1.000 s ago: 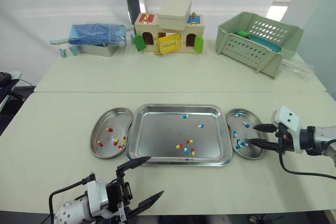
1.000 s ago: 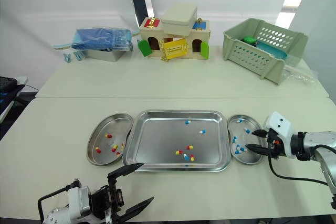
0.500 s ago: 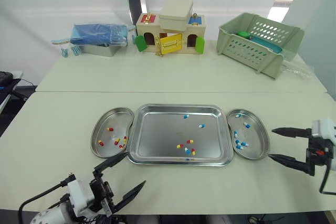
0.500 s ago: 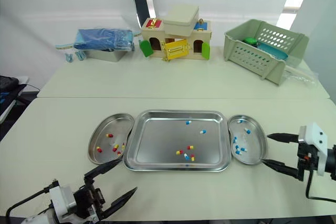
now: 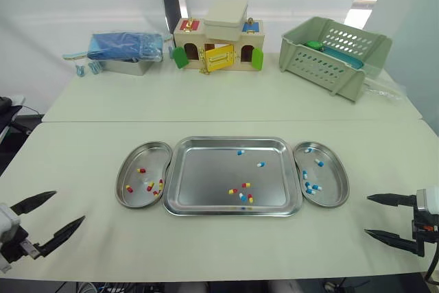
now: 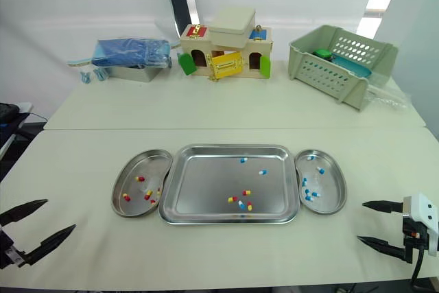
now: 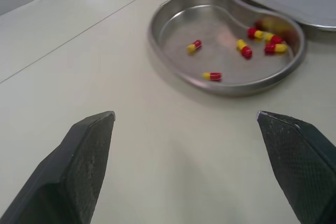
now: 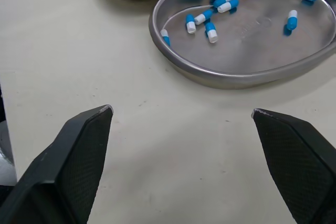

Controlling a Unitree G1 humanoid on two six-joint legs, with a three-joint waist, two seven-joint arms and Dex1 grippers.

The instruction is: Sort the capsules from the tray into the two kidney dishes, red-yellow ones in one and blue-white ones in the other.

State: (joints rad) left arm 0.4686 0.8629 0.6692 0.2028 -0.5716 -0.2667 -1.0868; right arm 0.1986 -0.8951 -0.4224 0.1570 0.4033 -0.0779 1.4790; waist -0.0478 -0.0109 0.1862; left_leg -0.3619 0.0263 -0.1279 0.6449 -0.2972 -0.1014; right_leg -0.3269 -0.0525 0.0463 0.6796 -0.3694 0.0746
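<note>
A steel tray (image 5: 206, 169) lies mid-table with a few blue-white capsules (image 5: 241, 152) near its far side and mixed capsules (image 5: 245, 197) near its front. The left kidney dish (image 5: 130, 169) holds several red-yellow capsules (image 7: 242, 48). The right kidney dish (image 5: 333, 186) holds several blue-white capsules (image 8: 207, 22). My left gripper (image 5: 51, 214) is open and empty at the table's front left corner, well away from the left dish. Open and empty too, my right gripper (image 5: 374, 215) sits at the front right, just off the right dish.
At the back of the table stand a blue-wrapped metal box (image 5: 127, 49), a wooden toy house (image 5: 216, 42) and a green plastic basket (image 5: 336, 56). A seam (image 5: 103, 120) runs across the table behind the tray.
Both arms have drawn back from the dishes toward the table's front corners, the left one far out to the left. Both stay open. Capsules have not moved.
</note>
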